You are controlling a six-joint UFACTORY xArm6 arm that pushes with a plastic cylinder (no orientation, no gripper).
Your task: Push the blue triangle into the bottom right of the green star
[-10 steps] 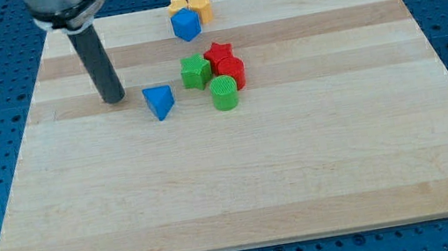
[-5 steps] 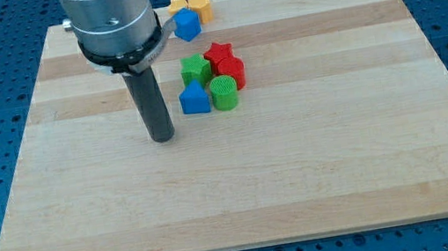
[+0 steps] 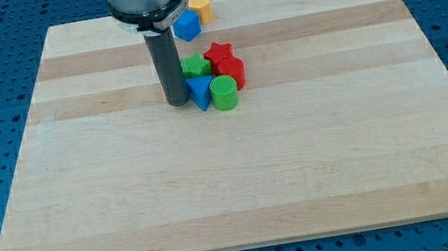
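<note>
1. On the wooden tabletop (image 3: 242,185), my tip (image 3: 178,103) stands just at the left side of the blue triangle (image 3: 200,93), touching or nearly touching it.
2. The blue triangle sits below the green star (image 3: 194,67) and against the left of a green cylinder (image 3: 224,92), toward the tabletop's top edge.
3. A red star (image 3: 219,54) and another red block (image 3: 232,71) (shape unclear) crowd the right of the cluster.
4. A blue cube (image 3: 186,27) and an orange block (image 3: 201,6) lie at the top edge.
5. There is no pincer: the arm ends in a plain dark rod.
</note>
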